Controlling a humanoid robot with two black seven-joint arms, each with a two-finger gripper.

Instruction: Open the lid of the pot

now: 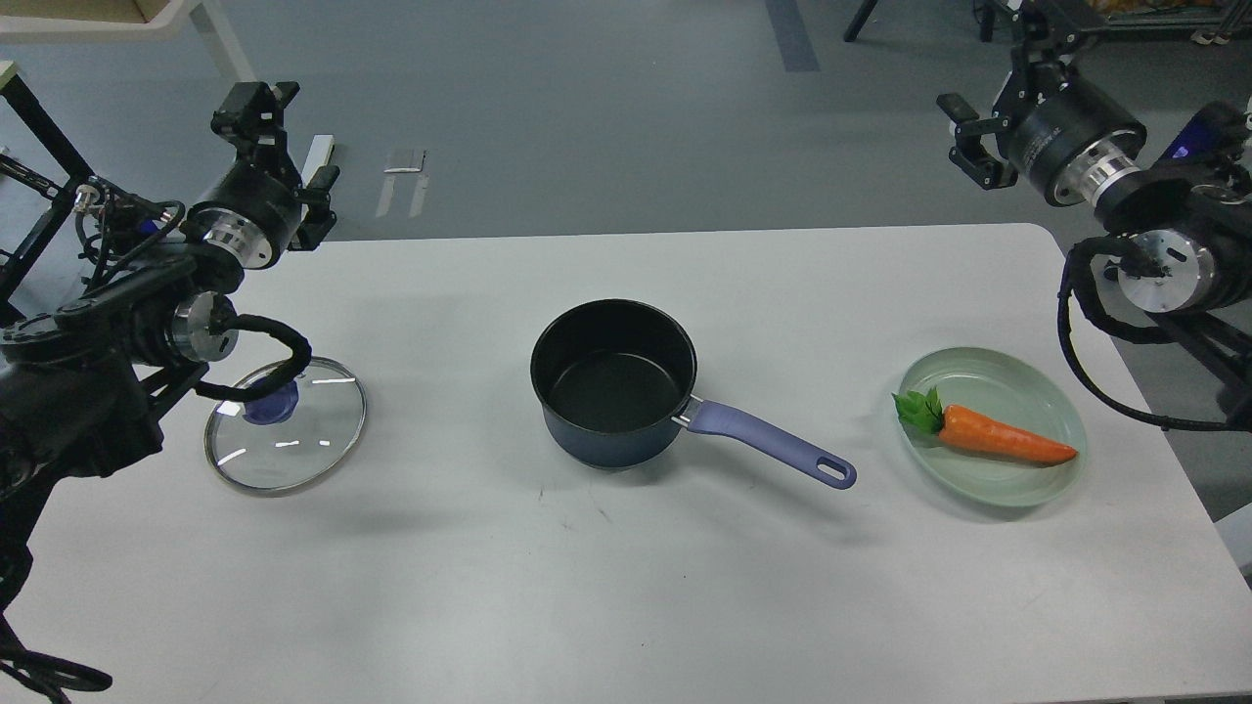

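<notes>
Left end effector point(256, 110): raised above the far left edge of the worktop point(626, 587), fingers pointing up and away; holds nothing; seen dark and partly end-on, so whether it stands wide or narrow I cannot tell.

Right end effector point(963, 137): raised off the far right corner of the worktop, empty; two short fingers show with a gap between them, so it reads as parted.

Lid point(286, 423): flat on the worktop at the left, knob up, clear of both end effectors. It lies below and toward the near side of the left end effector, partly under that arm's forearm and cable loop, which cross in front of the knob. The left arm is much the nearer; the right is well apart, across the whole worktop.

Pot point(614, 383): centre of the worktop, upright, uncovered, black inside visible and bare. Long axis of the handle runs toward the near right, hole at its end. Pot and lid are apart, the lid to the pot's left.

Plate point(993, 426): right of the pot, near but not touching the handle's end; carries a carrot point(998, 437), leaves to the left.

Judgement: the lid is already off and set down, so the task looks done; no further grasp seems called for.
</notes>
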